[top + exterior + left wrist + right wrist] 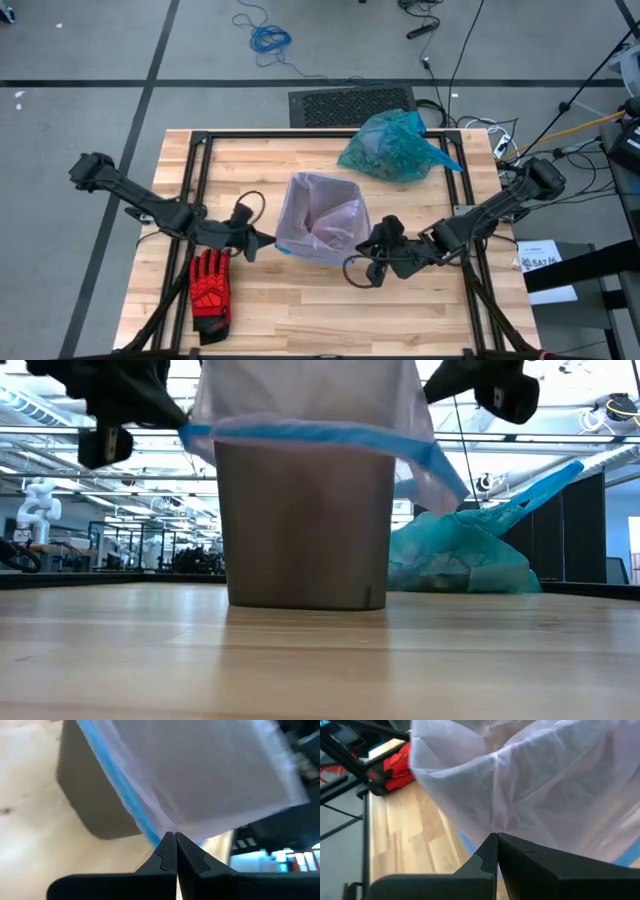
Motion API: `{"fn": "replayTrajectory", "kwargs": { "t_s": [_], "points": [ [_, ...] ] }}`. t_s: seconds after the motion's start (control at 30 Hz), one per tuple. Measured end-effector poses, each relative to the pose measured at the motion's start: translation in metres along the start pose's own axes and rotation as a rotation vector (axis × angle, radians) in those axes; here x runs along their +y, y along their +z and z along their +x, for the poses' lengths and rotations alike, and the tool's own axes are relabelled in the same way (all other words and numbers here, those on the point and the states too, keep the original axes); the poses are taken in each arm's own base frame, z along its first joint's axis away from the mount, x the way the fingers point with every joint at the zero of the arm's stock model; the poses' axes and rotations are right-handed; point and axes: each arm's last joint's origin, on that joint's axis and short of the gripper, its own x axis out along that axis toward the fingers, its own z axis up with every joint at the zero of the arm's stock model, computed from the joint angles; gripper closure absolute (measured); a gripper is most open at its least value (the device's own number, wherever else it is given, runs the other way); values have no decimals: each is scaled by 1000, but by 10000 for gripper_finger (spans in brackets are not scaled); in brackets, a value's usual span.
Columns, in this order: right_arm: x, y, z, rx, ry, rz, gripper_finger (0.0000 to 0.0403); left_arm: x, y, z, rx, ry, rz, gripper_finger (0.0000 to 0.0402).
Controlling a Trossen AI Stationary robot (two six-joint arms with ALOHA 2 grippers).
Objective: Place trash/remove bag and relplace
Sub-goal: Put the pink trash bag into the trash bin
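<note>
The teal bag lay full at the back of the bench, well apart from the grippers. A lilac bag lined the bin. The left gripper and right gripper pinched its rim with closed jaws. A red glove lay nearby.

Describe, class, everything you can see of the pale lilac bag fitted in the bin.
The pale lilac bag is thin, translucent, crinkled plastic with a blue rim. It lines the grey bin mid-table, mouth open upward, its edge folded over the bin's top. The left gripper and right gripper are shut on its rim at opposite sides.
</note>
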Motion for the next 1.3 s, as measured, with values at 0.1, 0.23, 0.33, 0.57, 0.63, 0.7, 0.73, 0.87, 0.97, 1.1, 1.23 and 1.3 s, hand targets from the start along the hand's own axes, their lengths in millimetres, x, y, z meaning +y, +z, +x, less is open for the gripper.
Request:
{"fn": "replayTrajectory", "kwargs": {
  "t_s": [0.1, 0.23, 0.33, 0.57, 0.63, 0.7, 0.73, 0.87, 0.97, 1.1, 1.23, 1.3],
  "points": [
    [-1, -2, 6, 13, -19, -15, 403, 2, -4, 8, 12, 35, 14, 402],
    [-3, -8, 16, 42, -54, -37, 403, 6, -7, 16, 16, 71, 22, 402],
    [-2, -15, 28, 86, -66, -42, 403, 8, -9, 22, 24, 103, 30, 402],
    [-2, -37, 53, 157, -127, -43, 403, 15, -19, 37, 46, 166, 30, 402],
    [-3, -41, 59, 168, -144, -21, 403, 19, -22, 42, 48, 179, 19, 402],
    [-3, -44, 60, 172, -153, 9, 403, 22, -25, 45, 47, 178, 10, 402],
    [-1, -45, 59, 169, -149, 25, 403, 24, -27, 46, 47, 177, 9, 402],
    [7, -39, 37, 145, -74, 55, 403, 34, -32, 48, 37, 169, -23, 402],
    [12, -28, 11, 115, 7, 90, 403, 41, -35, 48, 39, 189, -37, 402],
    [15, 8, -29, -12, 122, 220, 403, 48, -38, 48, 32, 172, -46, 402],
    [19, 74, -59, -231, 230, 180, 403, 48, -38, 48, 19, 168, -48, 402],
    [17, 106, -62, -260, 237, 100, 403, 48, -38, 48, 16, 162, -51, 402]
  ]
}}
